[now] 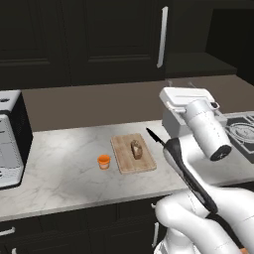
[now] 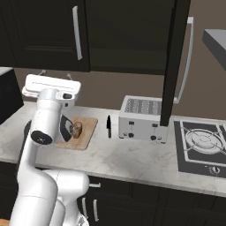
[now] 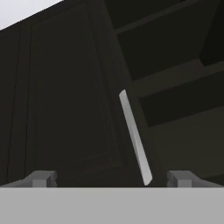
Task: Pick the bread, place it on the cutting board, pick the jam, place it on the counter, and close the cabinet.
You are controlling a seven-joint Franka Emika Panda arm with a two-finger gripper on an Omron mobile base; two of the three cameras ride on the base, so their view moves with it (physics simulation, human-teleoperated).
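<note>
Two spread fingers (image 3: 43,178) face the cabinet (image 3: 70,96).

Below the raised gripper (image 3: 111,179), the arm's white forearm covers the near-left corner of the cutting board (image 2: 86,131) in the right base view, and there the jam cannot be made out behind the arm. In the hand view only the two grey fingertips (image 3: 41,178) rise above the bottom band, set wide apart, and the cabinet (image 3: 70,100) just ahead of them is cut off by every edge of the picture, so its open shelves to the right are too dark to read. In the left base view, the silver appliance (image 1: 7,144) far to the gripper's left is cropped by the picture's edge.
</note>
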